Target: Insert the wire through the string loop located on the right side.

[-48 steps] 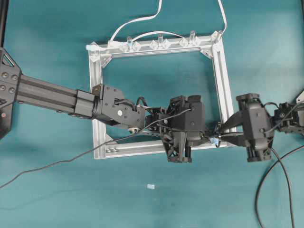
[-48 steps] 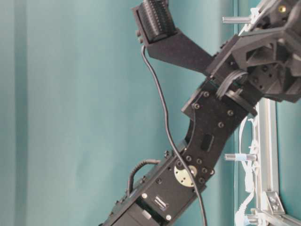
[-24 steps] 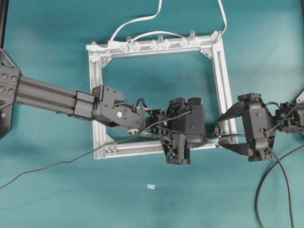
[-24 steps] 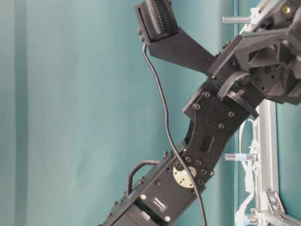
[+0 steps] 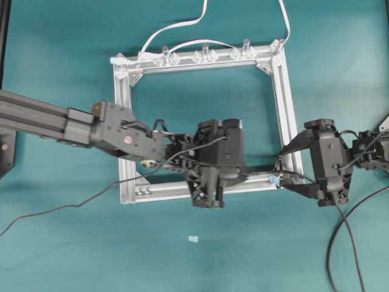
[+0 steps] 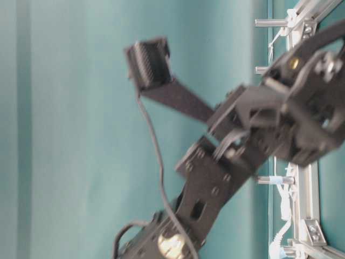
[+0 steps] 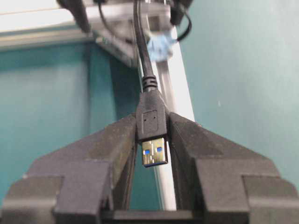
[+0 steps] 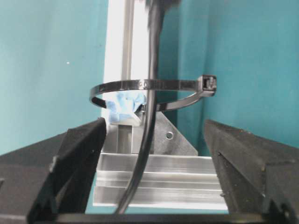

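— Left wrist view: what did we see in the left gripper [image 7: 153,154]?
— We saw it clenched on the plug of the wire [image 7: 152,123], over the frame [image 7: 180,88].
— And the right gripper [image 8: 152,154]?
— Released, its fingers [image 8: 77,154] spread wide on either side of the string loop [image 8: 149,95]; the wire already ran through that loop at the frame's lower right corner

Aluminium frame [image 5: 285,109], white cables [image 5: 182,25]

Left gripper [image 7: 152,161] jaws clamped narrow; right gripper [image 8: 152,140] jaws spread wide.
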Controlling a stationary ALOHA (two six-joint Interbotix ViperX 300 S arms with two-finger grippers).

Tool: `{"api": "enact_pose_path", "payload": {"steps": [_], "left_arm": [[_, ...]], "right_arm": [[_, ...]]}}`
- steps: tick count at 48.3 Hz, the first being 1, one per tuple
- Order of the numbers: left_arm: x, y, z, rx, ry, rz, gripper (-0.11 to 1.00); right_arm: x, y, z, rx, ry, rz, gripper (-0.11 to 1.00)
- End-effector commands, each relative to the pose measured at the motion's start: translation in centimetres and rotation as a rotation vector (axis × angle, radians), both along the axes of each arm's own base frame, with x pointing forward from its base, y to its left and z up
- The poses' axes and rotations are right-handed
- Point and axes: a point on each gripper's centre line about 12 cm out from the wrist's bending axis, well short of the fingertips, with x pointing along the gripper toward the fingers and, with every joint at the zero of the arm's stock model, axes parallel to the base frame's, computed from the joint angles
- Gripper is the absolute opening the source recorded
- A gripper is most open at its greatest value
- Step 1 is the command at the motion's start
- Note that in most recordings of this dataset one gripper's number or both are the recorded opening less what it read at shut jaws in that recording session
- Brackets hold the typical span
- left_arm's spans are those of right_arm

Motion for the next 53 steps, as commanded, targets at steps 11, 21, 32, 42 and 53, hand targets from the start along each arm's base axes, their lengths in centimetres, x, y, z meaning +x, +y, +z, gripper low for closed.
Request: {"api": "enact_pose_path", "payload": {"steps": [11,21,32,42,53], "left_arm": [[-3.4,0.1,3.1,0.002,0.006,-0.01,0.21],[-6.6,0.1,3.3,0.006,0.069,-0.018,0.21],[-10.9,-0.1,2.9,0.009,0.165,-0.034,0.21],[-13.9,0.3,2.8,-0.027,0.199,0.002,0.21],[-17.5,0.4,2.4,-0.07,0.246,0.041,0.21]], "right_arm": [[0.3,0.1,0.4,-0.001,-0.017,0.002,0.9],[0.3,0.1,0.4,-0.001,-0.017,0.002,0.9],[0.3,0.0,0.4,-0.001,-0.021,0.001,0.9],[0.3,0.0,0.4,-0.001,-0.02,0.001,0.9],[0.4,0.1,0.5,0.001,-0.02,0.001,0.9]]}}
